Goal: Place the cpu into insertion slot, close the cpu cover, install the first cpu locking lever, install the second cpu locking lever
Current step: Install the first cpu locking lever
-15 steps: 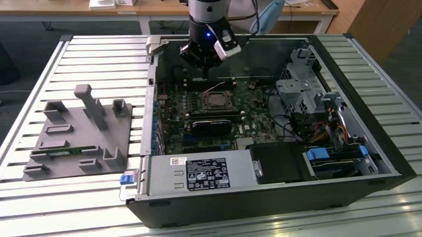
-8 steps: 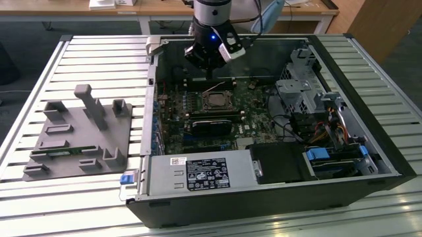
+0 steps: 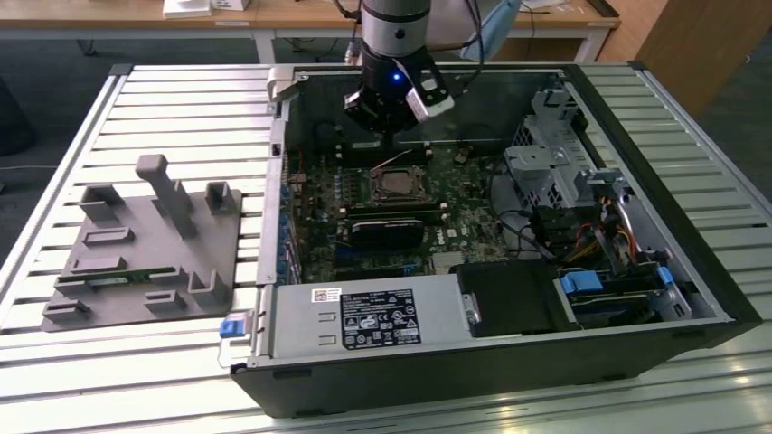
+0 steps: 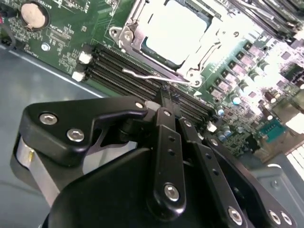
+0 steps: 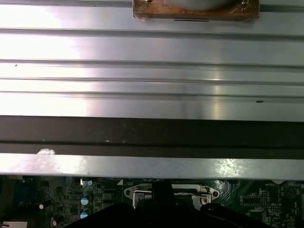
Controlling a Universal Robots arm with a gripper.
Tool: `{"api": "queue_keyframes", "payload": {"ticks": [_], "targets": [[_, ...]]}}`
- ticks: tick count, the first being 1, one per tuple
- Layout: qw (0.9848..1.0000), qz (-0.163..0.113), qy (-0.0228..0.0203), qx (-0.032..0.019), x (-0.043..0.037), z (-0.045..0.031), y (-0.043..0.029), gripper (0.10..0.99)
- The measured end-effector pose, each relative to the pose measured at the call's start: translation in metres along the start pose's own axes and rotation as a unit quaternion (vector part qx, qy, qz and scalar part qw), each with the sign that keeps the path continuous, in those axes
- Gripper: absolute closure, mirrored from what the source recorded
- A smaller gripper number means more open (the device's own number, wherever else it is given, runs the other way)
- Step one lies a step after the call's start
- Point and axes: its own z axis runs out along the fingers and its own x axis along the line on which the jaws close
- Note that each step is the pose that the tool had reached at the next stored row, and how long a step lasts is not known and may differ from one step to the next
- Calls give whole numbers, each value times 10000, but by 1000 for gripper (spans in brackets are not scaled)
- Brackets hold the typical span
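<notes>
The cpu [image 4: 173,28] lies pale and flat in the insertion slot [image 3: 395,185] on the green board. The silvery cpu cover [image 4: 202,54] lies down around it, framing its top. A thin wire locking lever [image 4: 147,73] runs along the socket's edge nearest the gripper. My gripper [image 4: 164,95] hangs just above the black memory slots beside that lever, its two black fingers [image 4: 167,142] pressed together with nothing visible between them. In the exterior view the gripper [image 3: 389,122] stands over the far side of the socket. The first wrist view catches the socket's rim [image 5: 137,194] behind the gripper's body.
The open computer case [image 3: 711,298] lies on a slatted metal table [image 3: 181,99]. Memory slots [image 4: 118,69], a black module [image 3: 392,226], a drive cage [image 3: 555,172] and a power supply [image 3: 362,316] crowd the board. A grey fixture [image 3: 145,244] stands at the exterior view's left.
</notes>
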Motion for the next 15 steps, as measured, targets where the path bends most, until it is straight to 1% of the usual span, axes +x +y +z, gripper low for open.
{"api": "queue_keyframes", "payload": {"ticks": [6,15], "targets": [[10000,0,0,0,-67,36,-3,980],[10000,-5,1,11,-131,105,1,980]]}}
